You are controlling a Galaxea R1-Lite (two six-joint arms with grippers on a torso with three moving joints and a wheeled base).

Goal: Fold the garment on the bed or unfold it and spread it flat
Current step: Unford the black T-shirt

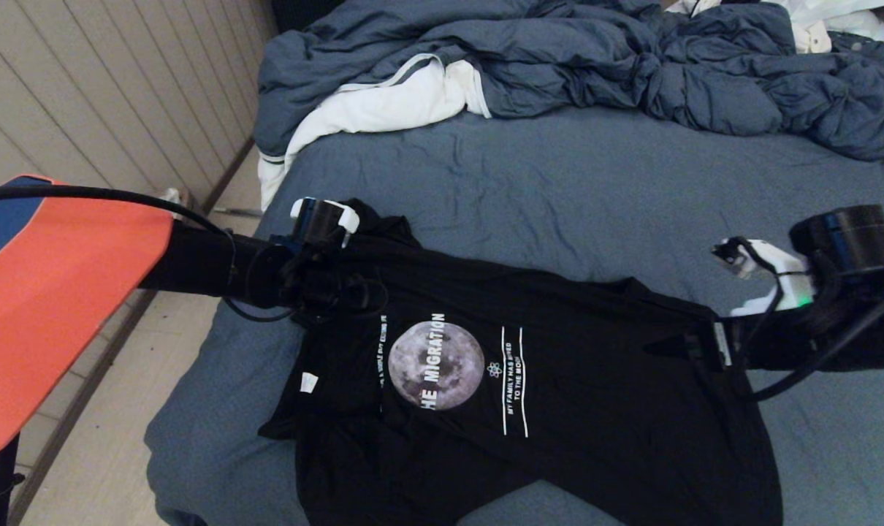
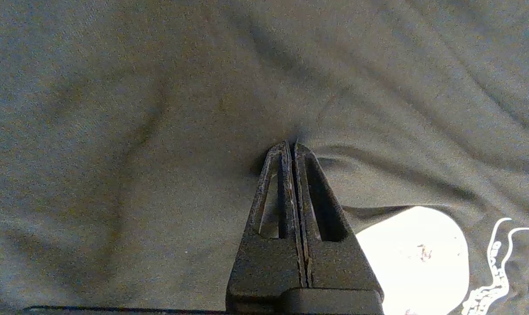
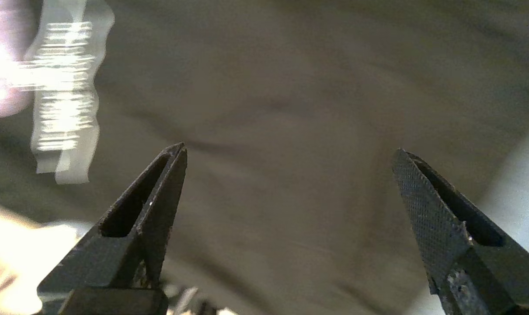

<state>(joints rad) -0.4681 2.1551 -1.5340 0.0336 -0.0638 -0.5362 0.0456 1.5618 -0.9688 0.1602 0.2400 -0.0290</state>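
My left jaws (image 2: 293, 146) are clenched tight, tips pressed together into a pucker of black cloth, pinching the garment (image 1: 559, 380) at its edge nearest the wall side of the bed. From the head camera, that left arm reaches in from the left over the shirt's upper corner. My right jaws (image 3: 288, 151) stand released, spread wide with nothing between them, black fabric just beyond the fingertips (image 3: 172, 175); white printed lettering (image 3: 65, 96) shows off to one side. In the head view the right arm comes in from the right, its tip (image 1: 694, 343) at the shirt's far end.

The garment is a black T-shirt lying across the near part of the bed (image 1: 559, 197), print side up, with a grey moon and white lettering. The cloth is rumpled along its farther edge. Beyond it, the blue-grey sheet lies bare, then a crumpled blue-grey duvet (image 1: 632, 66) and a white cloth (image 1: 383, 109) at the far end.
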